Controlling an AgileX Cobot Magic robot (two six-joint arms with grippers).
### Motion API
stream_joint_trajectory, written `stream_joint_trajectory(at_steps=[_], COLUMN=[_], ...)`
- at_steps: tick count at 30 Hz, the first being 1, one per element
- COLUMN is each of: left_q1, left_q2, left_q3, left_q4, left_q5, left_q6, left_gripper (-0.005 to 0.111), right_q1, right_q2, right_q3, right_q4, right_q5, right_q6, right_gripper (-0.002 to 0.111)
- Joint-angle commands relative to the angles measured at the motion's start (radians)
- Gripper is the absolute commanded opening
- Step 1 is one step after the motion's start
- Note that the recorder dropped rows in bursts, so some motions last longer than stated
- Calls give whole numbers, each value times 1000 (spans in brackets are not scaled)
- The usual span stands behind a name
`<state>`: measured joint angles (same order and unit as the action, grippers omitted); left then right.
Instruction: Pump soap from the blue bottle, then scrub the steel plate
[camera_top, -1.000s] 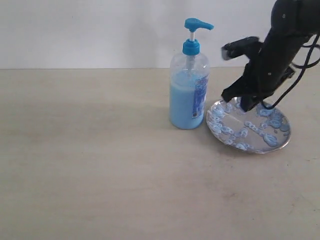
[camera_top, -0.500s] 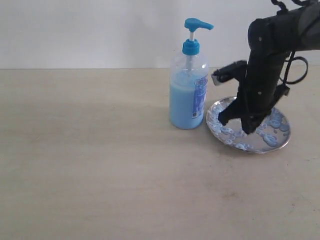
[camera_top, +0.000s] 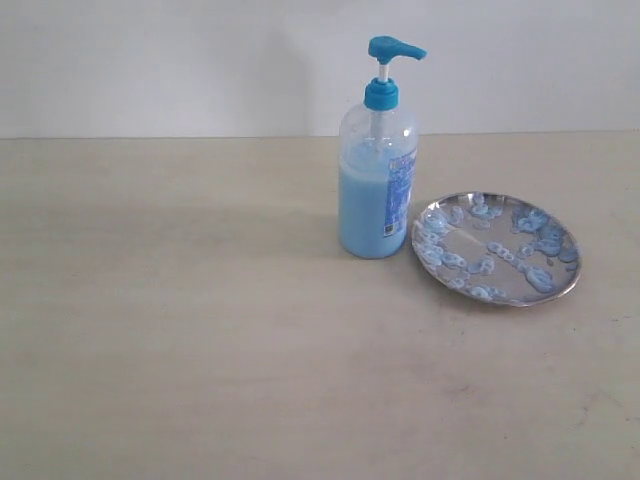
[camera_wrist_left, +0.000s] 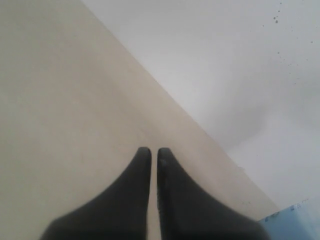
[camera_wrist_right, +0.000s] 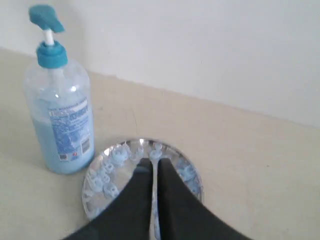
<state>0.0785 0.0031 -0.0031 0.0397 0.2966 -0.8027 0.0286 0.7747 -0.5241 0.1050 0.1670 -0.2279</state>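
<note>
The blue bottle (camera_top: 378, 160) stands upright mid-table, pump head up, light blue soap (camera_top: 362, 212) filling its lower half. Right beside it lies the steel plate (camera_top: 497, 250), dotted with pale blue soapy blobs. Neither arm shows in the exterior view. In the right wrist view my right gripper (camera_wrist_right: 154, 162) hangs above the plate (camera_wrist_right: 107, 170), its fingers nearly together with nothing between them, and the bottle (camera_wrist_right: 59, 105) stands beside the plate. My left gripper (camera_wrist_left: 151, 152) is shut over bare table, holding nothing.
The beige table (camera_top: 180, 330) meets a white wall (camera_top: 200, 60) at the back. A pale blue edge (camera_wrist_left: 295, 220) shows at one corner of the left wrist view.
The right arm, which was down on the plate one second ago and still over it half a second ago, has lifted out of the exterior view. Bottle and plate stay put.
</note>
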Motion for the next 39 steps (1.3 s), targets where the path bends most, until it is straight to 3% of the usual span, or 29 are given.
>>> stream_joint_trajectory(at_steps=[1,10,16,21,23,39], left_q1=[-6,-6,-6,-6,-6,-6], left_q2=[-3,-3,-3,-3,-3,-3], left_q3=[3,3,3,3,3,3], left_q4=[-7,-7,-7,-7,-7,-2], left_q5=[-3,-3,-6,-6,-6,-8], left_q6=[-5,-3,-1,2,2,2], left_gripper=[4,4,4,4,4,4], right_q1=[-7,-7,-7,-27,-47,-58], right_q2=[-330,-775,-775,-775,-775,-775], right_q3=[242,360,362,524,524,524], right_q4=[22,22,25,21,12,-81], right_q5=[-63,-66,3,10,205,155], right_q6=[12,12,20,105,166,133], right_gripper=[0,0,0,0,0,0])
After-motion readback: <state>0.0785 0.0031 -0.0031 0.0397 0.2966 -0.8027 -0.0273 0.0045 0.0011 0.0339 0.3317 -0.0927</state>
